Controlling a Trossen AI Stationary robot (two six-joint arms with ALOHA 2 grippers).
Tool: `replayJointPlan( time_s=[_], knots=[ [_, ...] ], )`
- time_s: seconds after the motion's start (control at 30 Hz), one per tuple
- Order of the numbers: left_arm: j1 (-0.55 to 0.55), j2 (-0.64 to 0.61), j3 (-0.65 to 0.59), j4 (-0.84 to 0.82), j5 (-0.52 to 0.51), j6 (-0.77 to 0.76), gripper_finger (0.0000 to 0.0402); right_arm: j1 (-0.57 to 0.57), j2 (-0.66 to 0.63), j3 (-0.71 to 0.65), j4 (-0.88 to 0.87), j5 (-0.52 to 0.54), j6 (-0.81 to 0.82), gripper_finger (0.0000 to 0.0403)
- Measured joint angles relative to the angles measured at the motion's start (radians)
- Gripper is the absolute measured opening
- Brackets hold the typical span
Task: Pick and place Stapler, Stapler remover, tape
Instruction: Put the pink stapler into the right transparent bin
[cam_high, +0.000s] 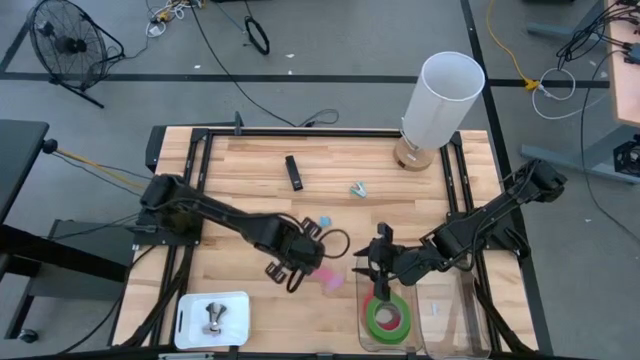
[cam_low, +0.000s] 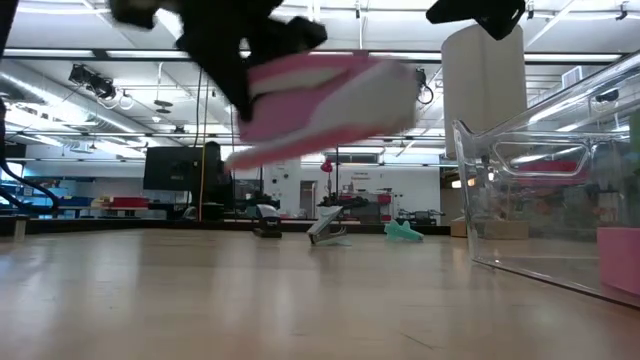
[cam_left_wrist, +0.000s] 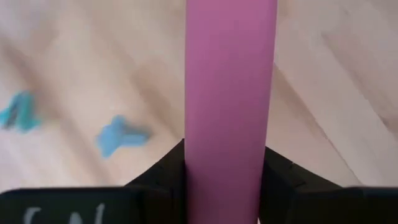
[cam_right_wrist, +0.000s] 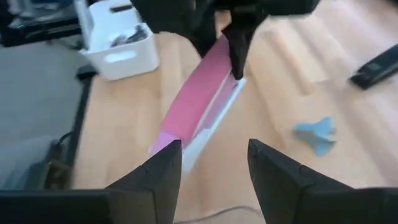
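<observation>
The light wooden table (cam_high: 250, 190) is seen whole from above, though its middle is partly covered by both dark arms. A tall white cylinder on a round wooden base (cam_high: 437, 105) stands at the far right edge. Two clear plastic bins (cam_high: 455, 315) sit at the near right; in the low view only a cut-off wall of one shows. A white tray (cam_high: 235, 305) lies at the near left, holding a small metal item too small to identify.

A green ring-shaped tape roll (cam_high: 387, 317) lies flat in the left clear bin, partly hidden by the right gripper (cam_high: 380, 275), which hangs well above it with fingers (cam_right_wrist: 155, 177) spread apart and nothing between them.

The left gripper (cam_high: 300, 262) is clamped on a red-pink tape roll (cam_left_wrist: 230, 106), held edge-on and lifted clear of the table, just left of the bins. In the low view this roll is blurred.

A black stapler (cam_high: 293, 171) lies far-centre. A small teal staple remover (cam_high: 358, 188) lies to its right, and a small blue object (cam_high: 323, 221) near the left gripper is hard to make out.
</observation>
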Motion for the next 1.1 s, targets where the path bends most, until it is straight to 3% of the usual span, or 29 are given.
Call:
replayJointPlan(
  time_s=[0.17,0.3,0.57,0.77,0.93,1.1],
  knots=[
    [0.031,-0.005,0.102,-0.033,-0.084,-0.172,0.0131,-0.026,0.0,0.0,-0.019,0.129,-0.027,0.0185],
    [0.052,-0.005,0.136,-0.035,-0.103,-0.253,0.0131,-0.063,0.0,0.0,-0.024,0.165,-0.058,0.0188],
    [0.06,-0.004,0.138,-0.05,-0.153,-0.269,0.0131,-0.134,-0.001,0.0,-0.023,0.061,-0.116,0.0229],
    [0.084,-0.004,0.138,-0.037,-0.182,-0.271,0.0131,-0.159,-0.001,0.0,-0.011,0.044,-0.158,0.0257],
    [0.114,-0.004,0.14,-0.026,-0.188,-0.271,0.0131,-0.175,0.001,0.0,0.052,0.026,-0.241,0.0265],
    [0.117,-0.004,0.14,-0.027,-0.188,-0.265,0.0131,-0.208,0.001,0.0,0.003,0.024,-0.238,0.0263]
  ],
)
